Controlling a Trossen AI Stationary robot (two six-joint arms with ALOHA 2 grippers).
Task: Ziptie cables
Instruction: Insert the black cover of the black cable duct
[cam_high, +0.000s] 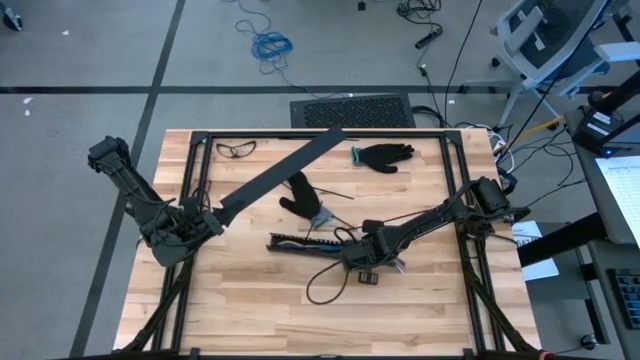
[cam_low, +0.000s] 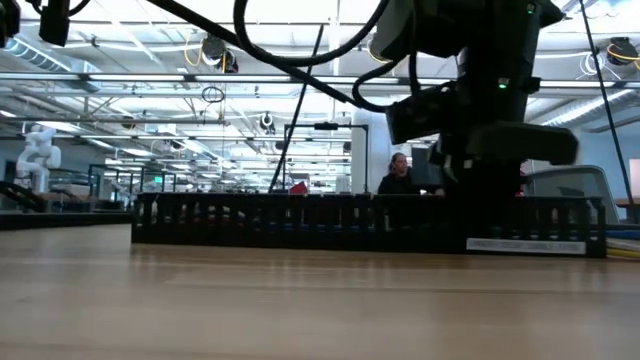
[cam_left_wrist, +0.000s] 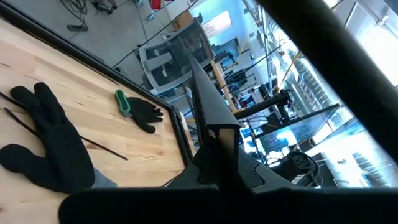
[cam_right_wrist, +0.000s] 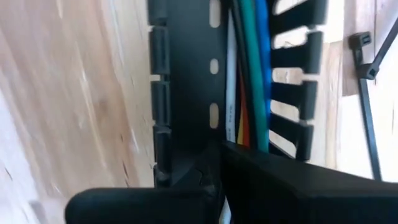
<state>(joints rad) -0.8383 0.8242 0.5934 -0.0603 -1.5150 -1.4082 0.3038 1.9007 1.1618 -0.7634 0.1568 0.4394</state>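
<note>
The bench (cam_high: 250, 300) is a pale butcher-block wood top edged by a black metal frame (cam_high: 330, 134). Lying on it are a pair of glasses (cam_high: 236, 149) near the far left corner, a black glove with a green cuff (cam_high: 384, 155) toward the far right, a second black glove (cam_high: 303, 197) near the middle, and a long flat black strip (cam_high: 285, 172) running slantwise from the left toward the far edge. Nearer the front lies a black slotted channel (cam_high: 305, 241) with the cables (cam_right_wrist: 252, 68) laid along it, a thin black zip tie (cam_right_wrist: 367, 93) just beside it, and a loose black cord (cam_high: 325, 283) looping toward the near edge.
</note>
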